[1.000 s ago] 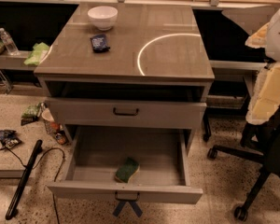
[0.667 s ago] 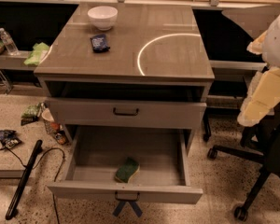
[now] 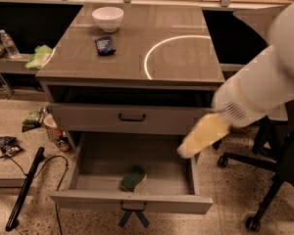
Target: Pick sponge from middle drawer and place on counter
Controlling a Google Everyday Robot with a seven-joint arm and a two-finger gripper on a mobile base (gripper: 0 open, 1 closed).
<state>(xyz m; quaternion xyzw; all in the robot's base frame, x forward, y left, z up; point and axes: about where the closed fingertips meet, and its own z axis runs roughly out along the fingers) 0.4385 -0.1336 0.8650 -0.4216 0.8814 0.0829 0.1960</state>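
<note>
Sponge lies green face up near the front of the open drawer, left of its middle. Gripper hangs over the drawer's right side, above and to the right of the sponge and well apart from it; whether it is parted or closed cannot be told. Above, the counter surface carries a white bowl and a dark blue packet.

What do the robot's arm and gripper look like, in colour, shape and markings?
The arm is thick, white and smoothly rounded, with what looks like a small patch of dark vent slots near its wrist end. The gripper, over the right side of the open drawer, is a pale yellow, tapering shape. No cables or lettering show.
</note>
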